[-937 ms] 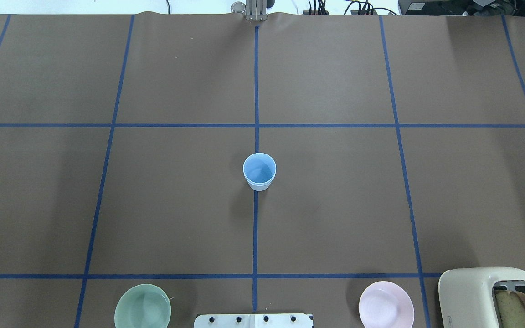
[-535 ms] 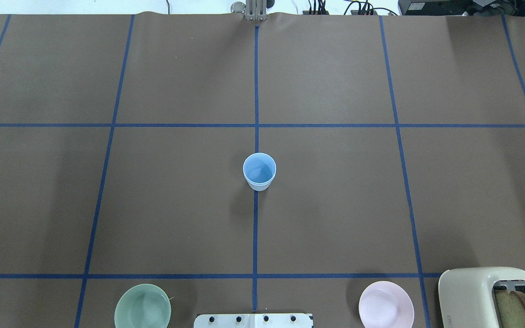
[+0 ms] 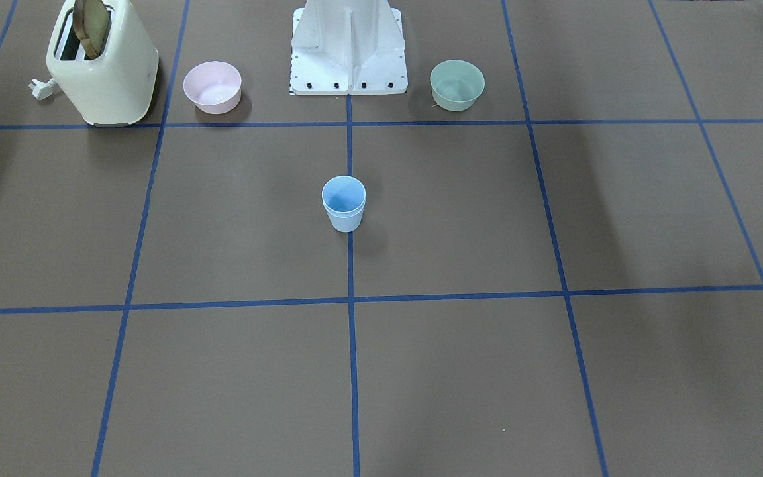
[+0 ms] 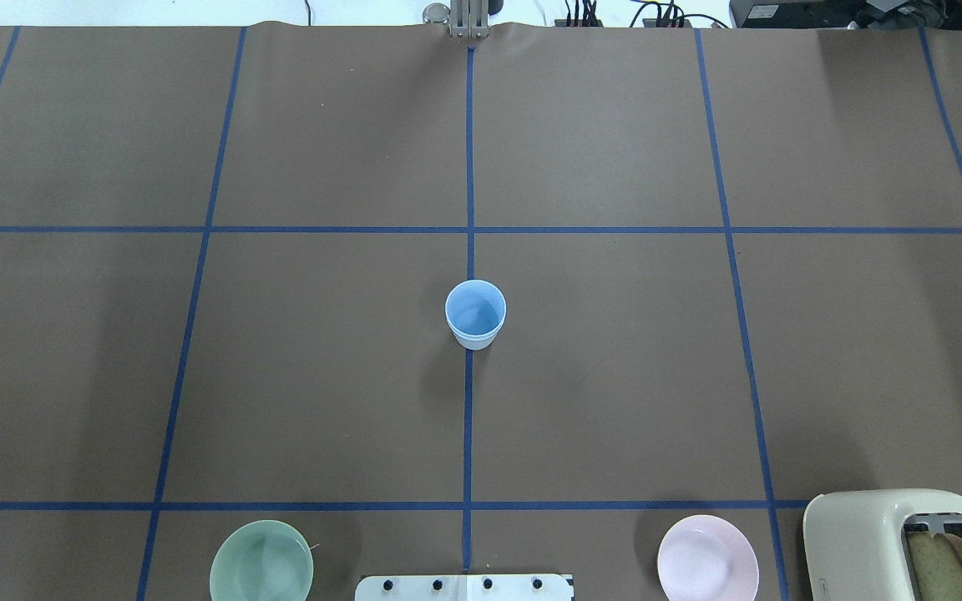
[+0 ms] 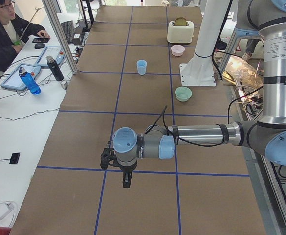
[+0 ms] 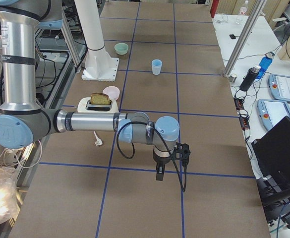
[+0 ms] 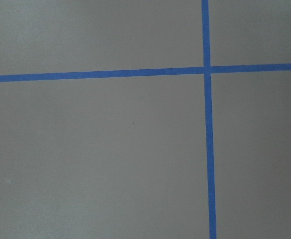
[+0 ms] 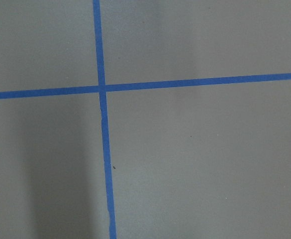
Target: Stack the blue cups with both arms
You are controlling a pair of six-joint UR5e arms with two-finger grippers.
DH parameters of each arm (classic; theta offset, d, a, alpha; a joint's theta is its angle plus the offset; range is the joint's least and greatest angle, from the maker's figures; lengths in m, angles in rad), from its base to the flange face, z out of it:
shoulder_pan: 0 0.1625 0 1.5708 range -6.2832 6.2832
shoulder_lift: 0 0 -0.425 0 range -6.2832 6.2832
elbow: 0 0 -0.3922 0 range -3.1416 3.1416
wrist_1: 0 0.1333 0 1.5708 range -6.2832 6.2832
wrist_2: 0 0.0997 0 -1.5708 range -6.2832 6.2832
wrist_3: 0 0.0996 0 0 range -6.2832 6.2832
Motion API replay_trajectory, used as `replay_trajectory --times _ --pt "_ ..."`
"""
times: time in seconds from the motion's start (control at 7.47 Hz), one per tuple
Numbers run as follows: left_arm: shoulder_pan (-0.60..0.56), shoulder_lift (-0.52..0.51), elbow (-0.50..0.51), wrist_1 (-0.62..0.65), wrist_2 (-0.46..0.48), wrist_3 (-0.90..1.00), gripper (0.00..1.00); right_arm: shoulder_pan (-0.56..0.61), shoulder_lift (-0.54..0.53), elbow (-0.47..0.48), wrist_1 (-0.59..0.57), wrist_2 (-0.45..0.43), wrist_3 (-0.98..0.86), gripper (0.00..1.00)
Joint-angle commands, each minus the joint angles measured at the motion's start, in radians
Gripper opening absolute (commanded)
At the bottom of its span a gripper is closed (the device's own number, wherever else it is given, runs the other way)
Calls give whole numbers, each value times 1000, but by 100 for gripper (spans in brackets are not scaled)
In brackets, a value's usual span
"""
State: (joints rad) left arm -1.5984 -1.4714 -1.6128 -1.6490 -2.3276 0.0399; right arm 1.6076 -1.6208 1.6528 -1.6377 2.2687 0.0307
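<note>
The blue cups (image 4: 475, 315) stand upright at the table's centre on the middle tape line, one nested inside the other; two rims show in the front view (image 3: 344, 205). They also show in the left view (image 5: 141, 67) and the right view (image 6: 156, 66). My left gripper (image 5: 125, 183) hangs over the table's left end, far from the cups. My right gripper (image 6: 158, 176) hangs over the right end, also far off. Both show only in the side views, so I cannot tell whether they are open or shut. Both wrist views show only brown table and blue tape.
A green bowl (image 4: 261, 568) and a pink bowl (image 4: 707, 558) sit near the white base post (image 3: 348, 46). A cream toaster (image 4: 898, 542) with bread stands at the near right corner. An operator (image 5: 6, 34) sits at a side desk.
</note>
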Motion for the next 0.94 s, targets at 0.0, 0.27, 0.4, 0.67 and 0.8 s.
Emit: replay_trajectory --times 0.0,0.27,0.4,0.67,0.8 --pt "0 0 1 0 1 0 98 0 -1 -1 -1 0 0 100" --pt "0 0 -1 0 1 0 98 0 -2 -2 -1 0 0 100" --pt "0 0 -1 0 1 0 98 0 -2 -4 -1 2 0 100" --pt "0 0 -2 0 1 0 98 0 -11 1 -1 0 0 100" --pt "0 0 -2 0 1 0 98 0 -13 1 -1 2 2 100"
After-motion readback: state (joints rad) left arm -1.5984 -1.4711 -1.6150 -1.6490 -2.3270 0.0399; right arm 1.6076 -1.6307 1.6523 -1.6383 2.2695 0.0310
